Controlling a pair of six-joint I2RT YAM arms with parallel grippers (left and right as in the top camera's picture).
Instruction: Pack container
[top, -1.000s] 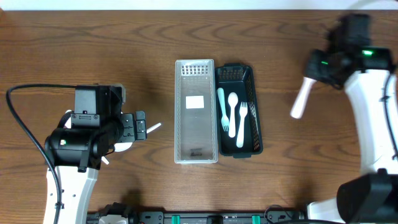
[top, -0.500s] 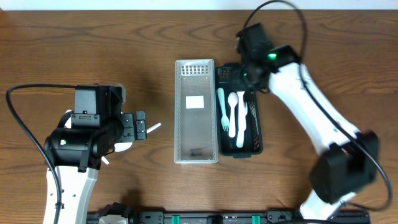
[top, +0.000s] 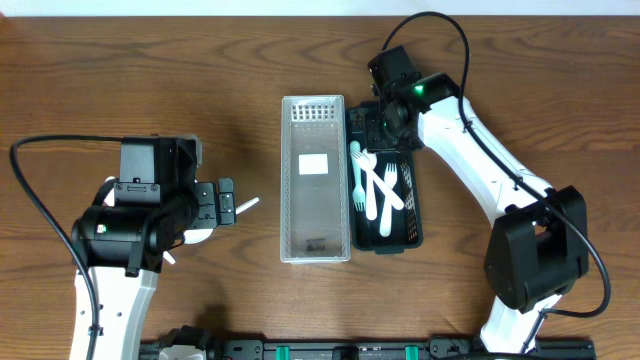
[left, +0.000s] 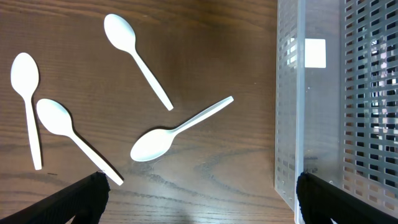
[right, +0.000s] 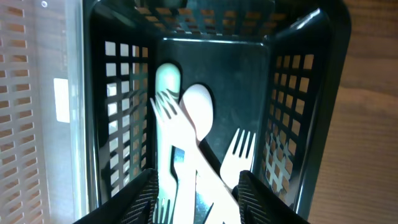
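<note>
The table (top: 150, 70) is dark brown wood with a strong grain. A pale strip (top: 320, 7) runs along its far edge and a black rail (top: 330, 350) along the near edge.

At the middle stands a long clear perforated bin (top: 315, 180) with a white label (top: 314, 164) on its floor. A black slotted basket (top: 412, 200) stands against the bin's right side. White plastic cutlery (top: 378, 190) lies in the basket. The right wrist view shows one spoon bowl and three forks there, one fork (right: 163, 109) lying slantwise over the others.

The right end effector (right: 199, 199) hangs over the far end of the basket. Its fingers are spread apart, with the cutlery handles below the gap.

The left end effector (left: 199, 202) is well to the left of the bin, high over the table. Its fingers sit wide apart at the bottom corners of the left wrist view. Four loose white spoons (left: 177, 129) lie on the wood in front of it, pointing different ways, beside the bin's left wall.
</note>
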